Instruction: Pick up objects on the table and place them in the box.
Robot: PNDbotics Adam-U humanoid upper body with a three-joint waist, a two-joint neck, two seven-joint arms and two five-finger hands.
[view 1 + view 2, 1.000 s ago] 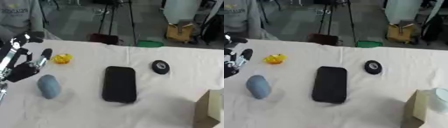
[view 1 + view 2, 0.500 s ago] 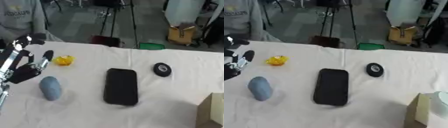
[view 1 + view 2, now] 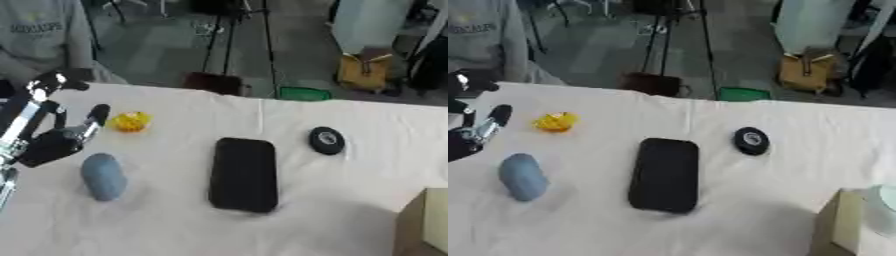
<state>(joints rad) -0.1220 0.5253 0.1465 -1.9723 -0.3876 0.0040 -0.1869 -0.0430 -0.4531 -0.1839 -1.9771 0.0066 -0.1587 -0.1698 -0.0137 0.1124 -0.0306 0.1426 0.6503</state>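
No lettering anywhere is clear enough to read.

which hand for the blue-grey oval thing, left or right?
Left, most likely. The left hand hovers open at the table's left edge, just beside the blue-grey oval object. The right hand is not in view, and the box sits at the far lower right.

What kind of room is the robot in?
Probably a workshop or lab, not a home. The table wears a plain white cloth, a tripod stands on the grey floor behind it, and a yellow bag sits by a pale cabinet. The left hand waits, open.
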